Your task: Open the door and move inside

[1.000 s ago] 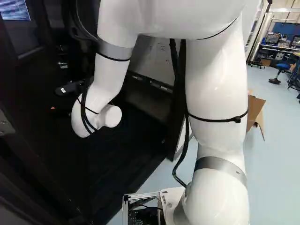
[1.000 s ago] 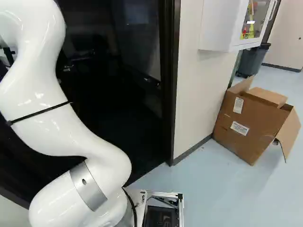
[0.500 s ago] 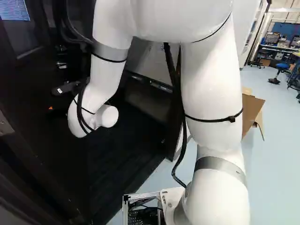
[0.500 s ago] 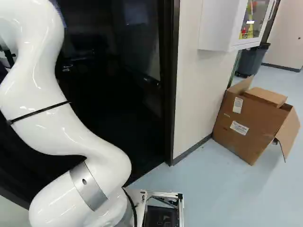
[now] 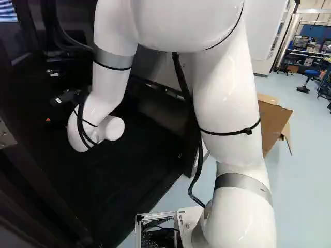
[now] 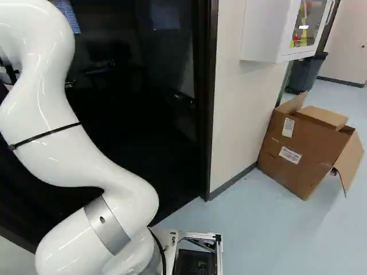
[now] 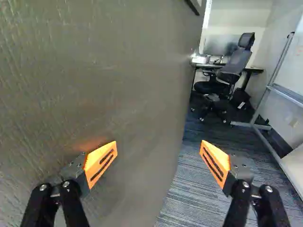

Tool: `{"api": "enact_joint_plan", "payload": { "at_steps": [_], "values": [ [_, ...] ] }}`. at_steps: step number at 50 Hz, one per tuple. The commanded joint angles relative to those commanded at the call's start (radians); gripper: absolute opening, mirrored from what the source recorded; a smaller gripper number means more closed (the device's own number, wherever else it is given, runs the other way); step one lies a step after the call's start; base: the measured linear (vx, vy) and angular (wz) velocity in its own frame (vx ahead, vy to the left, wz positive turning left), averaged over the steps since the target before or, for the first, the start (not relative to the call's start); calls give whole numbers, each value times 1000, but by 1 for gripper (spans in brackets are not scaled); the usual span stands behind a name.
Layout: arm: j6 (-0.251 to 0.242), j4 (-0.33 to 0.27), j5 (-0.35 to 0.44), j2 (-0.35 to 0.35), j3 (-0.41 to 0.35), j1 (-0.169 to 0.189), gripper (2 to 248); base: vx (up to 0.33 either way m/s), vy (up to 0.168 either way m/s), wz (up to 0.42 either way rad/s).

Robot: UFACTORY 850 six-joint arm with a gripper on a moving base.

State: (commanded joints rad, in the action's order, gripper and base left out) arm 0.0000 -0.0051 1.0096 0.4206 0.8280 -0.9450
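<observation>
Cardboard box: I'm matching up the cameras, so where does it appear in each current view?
Left base view: the cardboard box is right of the middle, partly hidden behind the arm.
Right base view: at the right, on the floor beside the pale wall.
Wrist view: not in it.
Shared landmark: the arm, in both base views; the wrist view shows its hand.

1. A workplace, part office, part lab or workshop.
2. Office side, in the wrist view: a wheeled swivel chair point(image 7: 232, 66) by a tabletop point(image 7: 253, 70) with a monitor point(image 7: 218, 45), a framed board on a stand point(image 7: 293, 56), striped carpet point(image 7: 184, 198).
3. Lab side: a loaded workbench point(image 5: 307, 53), a blue chair point(image 5: 312, 73), smooth pale flooring point(image 6: 258, 235), a glass-fronted wall cabinet point(image 6: 262, 31).
</observation>
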Motion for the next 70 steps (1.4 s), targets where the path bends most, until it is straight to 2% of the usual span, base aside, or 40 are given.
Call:
{"api": "enact_joint_plan", "payload": {
  "at_steps": [70],
  "values": [
    [0, 0, 0, 112, 145, -50, 247, 0, 0, 0]
  ]
}}
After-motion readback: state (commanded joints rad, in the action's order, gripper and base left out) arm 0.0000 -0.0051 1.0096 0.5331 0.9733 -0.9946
